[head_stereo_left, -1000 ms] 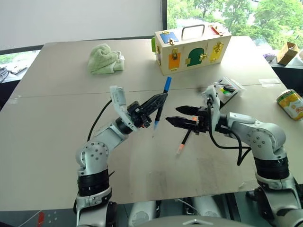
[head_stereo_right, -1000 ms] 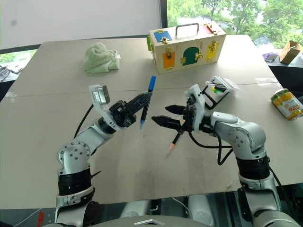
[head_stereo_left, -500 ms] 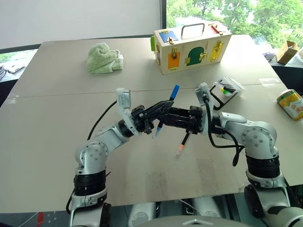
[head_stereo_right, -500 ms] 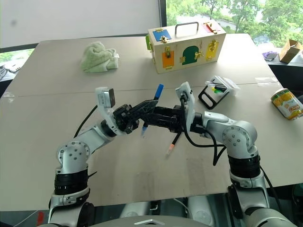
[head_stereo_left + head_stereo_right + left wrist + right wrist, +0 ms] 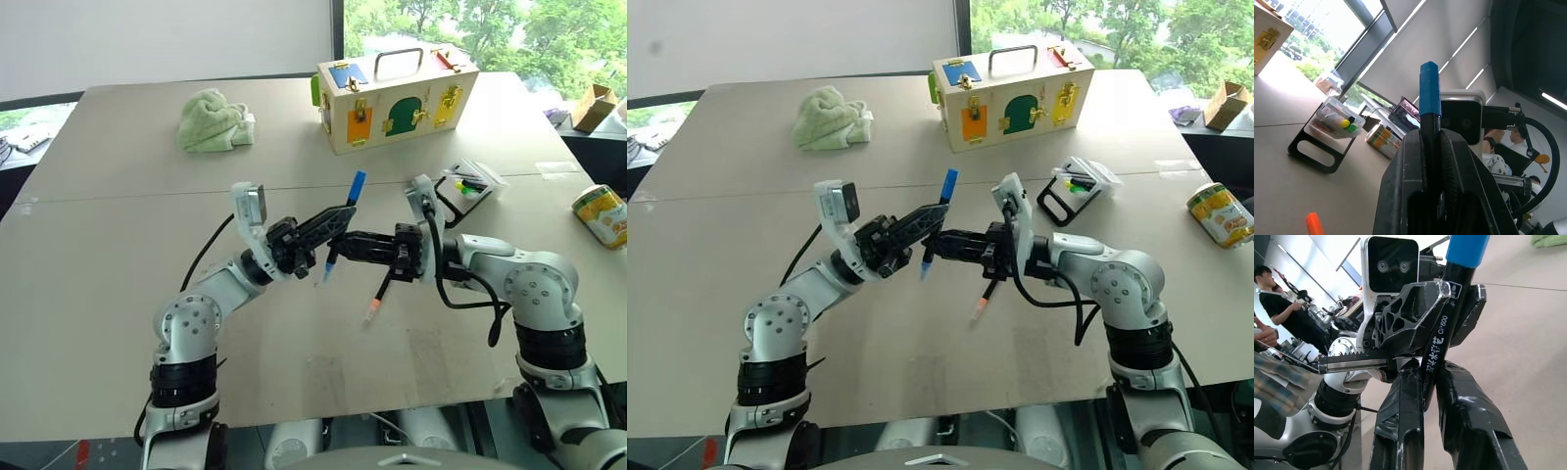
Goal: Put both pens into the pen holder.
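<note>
A matt, pale grey-brown worktop [image 5: 118, 294] with faint scuffs. A fluffy green cloth [image 5: 214, 121] lies bunched on it. The box [image 5: 397, 94] is pale wood with glossy brass-coloured latches. The pen holder [image 5: 468, 183] is clear shiny plastic on a matt black frame. The blue-ended pen [image 5: 1442, 338] has a smooth, glossy black barrel. Both end effectors are matt black plastic.

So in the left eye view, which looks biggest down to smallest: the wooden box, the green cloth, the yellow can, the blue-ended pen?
1. wooden box
2. green cloth
3. yellow can and blue-ended pen: unsure. The pen is longer but much slimmer, and held up nearer the camera.
</note>
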`<state>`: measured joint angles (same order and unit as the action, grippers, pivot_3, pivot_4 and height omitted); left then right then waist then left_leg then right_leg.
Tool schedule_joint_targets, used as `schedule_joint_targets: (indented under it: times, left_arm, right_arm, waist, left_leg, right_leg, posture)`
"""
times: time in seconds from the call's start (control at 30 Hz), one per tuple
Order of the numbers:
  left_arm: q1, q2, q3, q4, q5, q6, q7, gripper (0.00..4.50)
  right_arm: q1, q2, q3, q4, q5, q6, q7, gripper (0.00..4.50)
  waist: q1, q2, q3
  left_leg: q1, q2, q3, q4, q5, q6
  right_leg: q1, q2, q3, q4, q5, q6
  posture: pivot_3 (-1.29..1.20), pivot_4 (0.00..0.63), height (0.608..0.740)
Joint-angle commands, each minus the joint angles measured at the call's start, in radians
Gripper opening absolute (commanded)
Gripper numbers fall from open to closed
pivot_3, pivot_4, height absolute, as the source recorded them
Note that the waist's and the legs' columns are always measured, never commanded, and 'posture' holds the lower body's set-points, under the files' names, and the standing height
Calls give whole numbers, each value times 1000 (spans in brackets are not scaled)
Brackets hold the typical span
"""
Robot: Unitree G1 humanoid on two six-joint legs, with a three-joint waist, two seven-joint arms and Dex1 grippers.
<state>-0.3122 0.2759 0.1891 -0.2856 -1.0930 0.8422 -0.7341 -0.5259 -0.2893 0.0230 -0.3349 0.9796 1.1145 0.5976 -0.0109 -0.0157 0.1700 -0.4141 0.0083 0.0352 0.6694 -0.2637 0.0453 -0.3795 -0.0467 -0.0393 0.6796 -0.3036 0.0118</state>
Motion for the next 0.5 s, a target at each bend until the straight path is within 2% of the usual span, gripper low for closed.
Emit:
schedule_joint_targets:
  times: [0.03,0.13,0.23,0.33,0.4,0.5]
  left_arm:
    - [9,5,0,-37,-69,20,9,1598]
    - [-7,32,14,-20,-47,9,29,2996]
    - [-39,86,61,-10,-20,-25,49,2996]
    - [-81,148,110,-34,-21,-39,89,2996]
    - [-98,239,106,-84,9,-19,78,2996]
    - [-120,426,-15,-140,202,-8,74,2996]
  right_arm:
    - [-20,9,9,-32,10,-24,1,0]
    - [-7,-4,2,-32,-25,-59,-6,0]
    - [25,-64,-16,-33,-124,-166,17,0]
    - [50,-166,-11,-45,-292,-366,73,0]
    - [50,-293,-14,-101,-359,-411,131,0]
    - [4,-426,-29,-113,-445,-468,160,0]
  waist:
    - [0,0,0]
    - [0,0,0]
    - [2,0,0]
    - [4,0,0]
    - [4,0,2]
    - [2,0,3]
  left_leg:
    - [0,0,0,0,0,0]
    - [0,0,0,0,0,0]
    - [0,0,0,0,0,0]
    - [0,0,0,0,0,0]
    - [0,-1,0,0,0,0]
    - [-1,-1,0,0,0,0]
  right_leg:
    - [0,0,0,0,0,0]
    - [0,0,0,0,0,0]
    - [0,0,0,0,0,0]
    - [0,0,0,0,0,0]
    - [0,0,0,0,0,0]
    - [-1,0,0,-1,0,0]
  posture:
    - [0,150,740]
    - [0,150,740]
    - [0,150,740]
    - [0,150,740]
    - [0,150,740]
    - [0,150,740]
